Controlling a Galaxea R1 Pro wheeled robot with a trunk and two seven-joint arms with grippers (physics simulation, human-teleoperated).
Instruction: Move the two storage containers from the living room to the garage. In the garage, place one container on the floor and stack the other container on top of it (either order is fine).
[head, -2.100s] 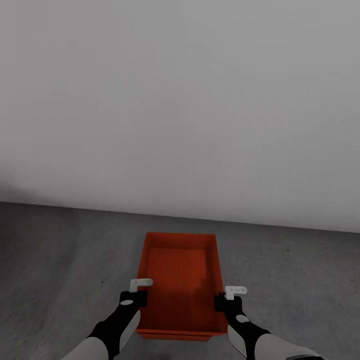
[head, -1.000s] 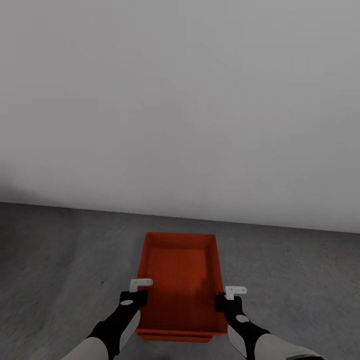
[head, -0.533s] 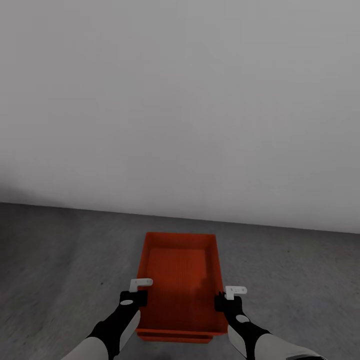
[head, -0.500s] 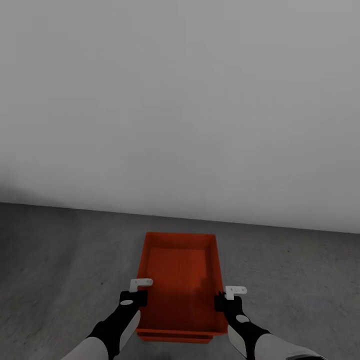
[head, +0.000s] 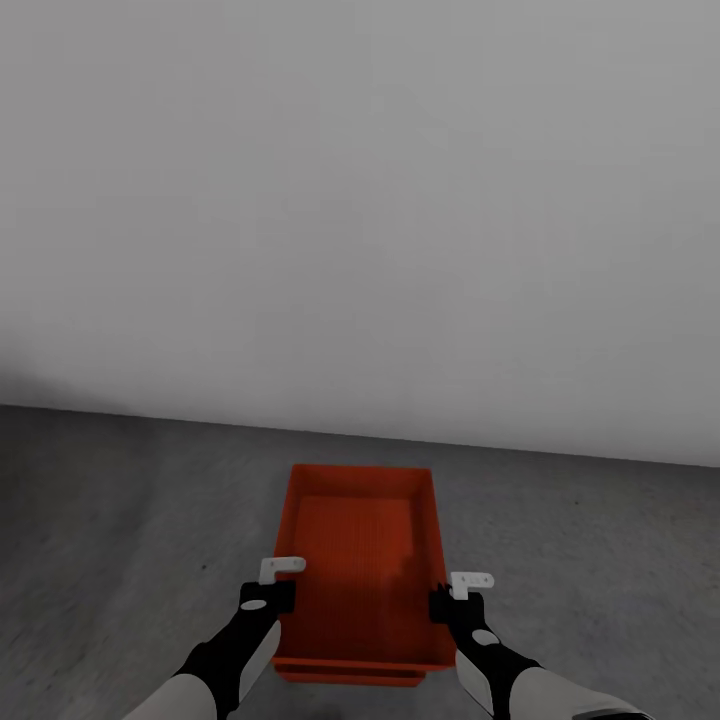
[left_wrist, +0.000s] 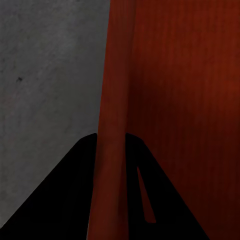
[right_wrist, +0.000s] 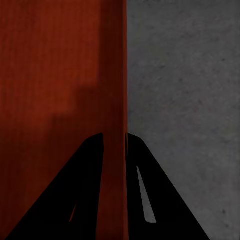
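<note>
An orange-red storage container (head: 362, 560) sits between the two arms in the head view, open side up, its ribbed inside showing. A second rim edge (head: 345, 675) peeks out just beneath its near end (another bin under it, it seems, though little of that shows). Both are over the dark grey speckled floor (head: 120, 520) of the garage, short of the plain pale wall (head: 360, 200).

The left gripper (head: 272, 592) is at the container's left long wall, toward the near end, and the right gripper (head: 452, 596) is at the right long wall opposite it. In the left wrist view the gripper (left_wrist: 111, 187) has one dark finger (left_wrist: 67, 200) on each side of the container's wall (left_wrist: 114, 100), pinching it. The right wrist view shows the same: the gripper (right_wrist: 115, 185) straddles the wall (right_wrist: 116, 75), fingers (right_wrist: 150, 195) pressed against it, floor (right_wrist: 185, 90) on the outer side.
</note>
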